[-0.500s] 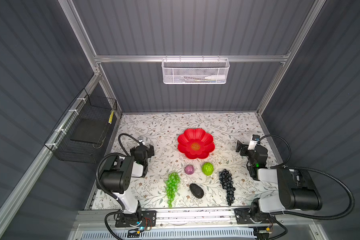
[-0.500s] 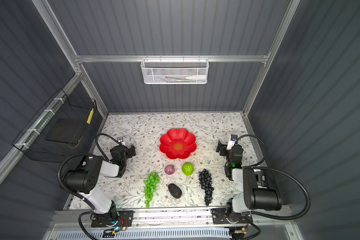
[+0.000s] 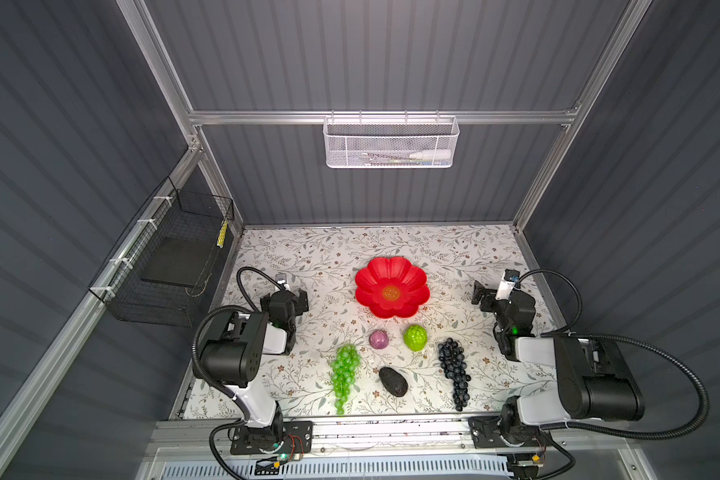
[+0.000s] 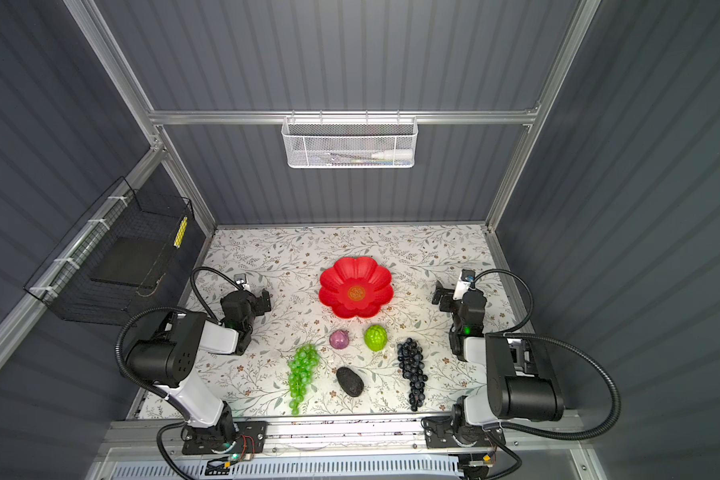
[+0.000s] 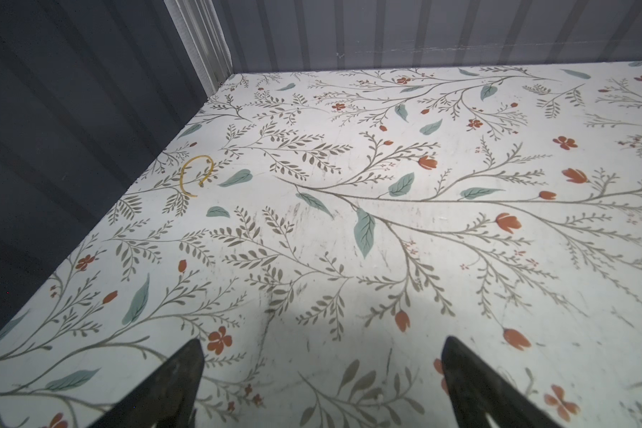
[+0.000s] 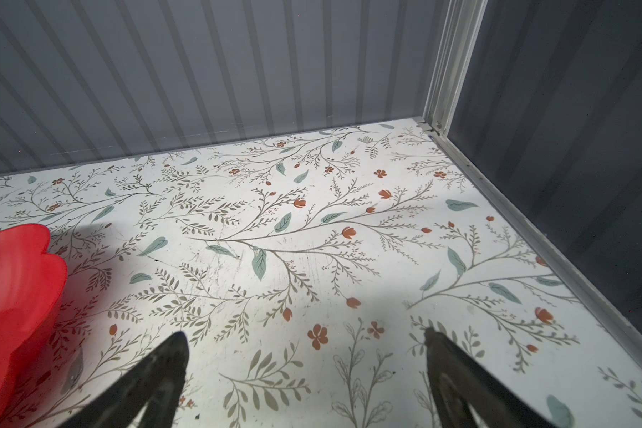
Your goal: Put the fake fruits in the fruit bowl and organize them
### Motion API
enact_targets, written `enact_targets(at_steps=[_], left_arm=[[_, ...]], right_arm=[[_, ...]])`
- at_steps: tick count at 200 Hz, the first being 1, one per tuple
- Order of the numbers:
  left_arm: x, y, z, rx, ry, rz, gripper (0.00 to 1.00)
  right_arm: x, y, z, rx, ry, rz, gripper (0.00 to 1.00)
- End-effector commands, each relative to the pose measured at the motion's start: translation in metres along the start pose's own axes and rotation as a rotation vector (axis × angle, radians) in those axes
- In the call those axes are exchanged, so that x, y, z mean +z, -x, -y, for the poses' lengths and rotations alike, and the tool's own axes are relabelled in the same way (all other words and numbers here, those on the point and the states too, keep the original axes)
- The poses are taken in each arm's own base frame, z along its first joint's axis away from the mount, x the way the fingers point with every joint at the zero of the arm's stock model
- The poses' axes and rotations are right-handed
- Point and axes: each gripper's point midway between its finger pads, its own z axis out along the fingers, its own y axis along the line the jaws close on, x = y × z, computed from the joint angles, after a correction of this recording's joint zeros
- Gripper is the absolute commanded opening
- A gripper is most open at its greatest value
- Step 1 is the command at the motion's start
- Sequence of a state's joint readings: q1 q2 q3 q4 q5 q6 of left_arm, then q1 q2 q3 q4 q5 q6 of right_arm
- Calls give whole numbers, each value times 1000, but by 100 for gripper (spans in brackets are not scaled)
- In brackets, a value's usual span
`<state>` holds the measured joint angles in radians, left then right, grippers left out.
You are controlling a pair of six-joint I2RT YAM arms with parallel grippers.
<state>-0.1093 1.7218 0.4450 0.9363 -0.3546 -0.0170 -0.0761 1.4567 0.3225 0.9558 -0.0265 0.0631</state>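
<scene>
In both top views we see the glossy red flower-shaped plastic bowl [image 3: 391,286], with the five plastic fake fruits [image 3: 393,380] lying outside it on the floral tabletop [image 3: 308,257]. Left wrist: our left gripper [image 5: 323,339] gapes wide, empty. Right wrist: right gripper [image 6: 305,331] likewise.

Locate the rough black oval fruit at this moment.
In both top views the black oval lies on the table near the front edge, between the green grape bunch on the left and the dark grape bunch on the right.
</scene>
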Motion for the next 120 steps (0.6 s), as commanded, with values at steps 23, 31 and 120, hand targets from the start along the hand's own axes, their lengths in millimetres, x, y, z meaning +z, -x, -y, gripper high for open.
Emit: enact_targets(at_steps=[23,31,120], left_arm=[[2,10,-1,3,1,29,100],[2,11,-1,3,0,32,100],[0,70,-20,3,119,-71,100]], right_arm=[[1,5,-1,-1,3,16,99],[1,5,0,2,3,15,99],[-41,88,12,104,-100,107,99]])
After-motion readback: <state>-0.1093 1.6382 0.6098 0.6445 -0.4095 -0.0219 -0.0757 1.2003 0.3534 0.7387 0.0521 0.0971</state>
